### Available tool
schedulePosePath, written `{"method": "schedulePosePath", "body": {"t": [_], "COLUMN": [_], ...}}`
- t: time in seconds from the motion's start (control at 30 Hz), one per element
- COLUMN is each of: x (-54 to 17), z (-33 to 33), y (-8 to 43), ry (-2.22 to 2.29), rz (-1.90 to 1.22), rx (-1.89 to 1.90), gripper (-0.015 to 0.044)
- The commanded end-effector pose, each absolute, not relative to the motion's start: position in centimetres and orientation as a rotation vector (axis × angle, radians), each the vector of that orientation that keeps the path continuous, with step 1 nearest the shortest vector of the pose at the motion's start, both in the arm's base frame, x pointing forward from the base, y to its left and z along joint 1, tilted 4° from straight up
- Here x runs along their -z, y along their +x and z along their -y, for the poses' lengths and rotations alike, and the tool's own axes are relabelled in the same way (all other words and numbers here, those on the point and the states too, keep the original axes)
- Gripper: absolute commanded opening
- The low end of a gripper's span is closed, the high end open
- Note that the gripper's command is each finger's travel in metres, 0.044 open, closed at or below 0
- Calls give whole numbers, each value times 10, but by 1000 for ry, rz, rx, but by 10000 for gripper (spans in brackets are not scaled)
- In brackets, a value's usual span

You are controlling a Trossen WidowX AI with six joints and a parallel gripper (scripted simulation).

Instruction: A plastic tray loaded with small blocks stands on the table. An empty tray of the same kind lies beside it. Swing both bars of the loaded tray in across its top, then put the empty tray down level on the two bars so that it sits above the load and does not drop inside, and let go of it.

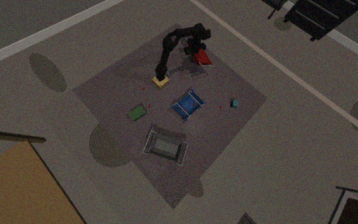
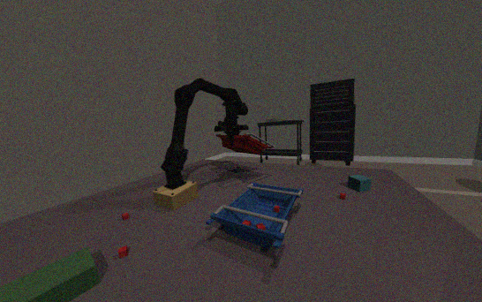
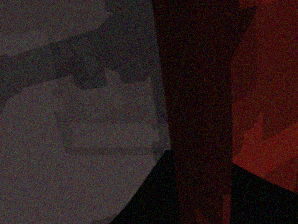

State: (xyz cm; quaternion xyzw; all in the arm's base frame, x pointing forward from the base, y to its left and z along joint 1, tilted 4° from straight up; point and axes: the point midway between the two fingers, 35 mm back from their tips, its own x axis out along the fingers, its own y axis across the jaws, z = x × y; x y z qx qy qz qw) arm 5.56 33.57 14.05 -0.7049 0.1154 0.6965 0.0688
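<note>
1. Top: from high overhead, facing down, far enough off to take in the whole worktop (image 1: 210,131) (image 2: 335,247) and floor around it.
2. Exterior: from low beside the worktop, facing across it, nearer; it shares the arm (image 1: 168,44) (image 2: 180,124) and blue tray (image 1: 187,104) (image 2: 260,205) with top.
3. Wrist: very close to the red tray (image 1: 203,58) (image 2: 244,143) (image 3: 200,100), which all three share.

Seen from above, shows the loaded tray (image 1: 185,104) (image 2: 260,204) mid-desk (image 1: 210,137) (image 2: 353,247), with blocks (image 2: 276,208) inside and both bars (image 1: 181,110) (image 2: 252,214) across the top. Has the base (image 1: 160,86) (image 2: 164,202) behind, to the left; the slab (image 1: 137,112) (image 2: 57,274) left; the crate (image 1: 151,141) in front; the cube (image 1: 235,103) (image 2: 359,183) right, just beside a loose block (image 1: 221,107) (image 2: 342,196). Holds the empty tray (image 1: 204,58) (image 2: 246,144) (image 3: 270,75) tilted in the jaws (image 1: 195,50) (image 2: 232,133), above the desk.
</note>
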Motion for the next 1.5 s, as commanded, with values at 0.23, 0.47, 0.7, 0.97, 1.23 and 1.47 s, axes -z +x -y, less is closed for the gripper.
{"method": "schedulePosePath", "body": {"t": [0.23,0.47,0.7,0.97,1.23,1.47], "x": [-147,-148,-150,-151,-153,-155], "z": [-332,-323,-312,-297,-278,-260], "y": [82,110,137,167,195,217], "ry": [-2067,-2018,-1969,-1911,-1853,-1801], "rz": [-400,-474,-545,-624,-699,-761], "rx": [-2040,-1986,-1930,-1865,-1799,-1740], "gripper": [0,0,0,0,0,0]}}
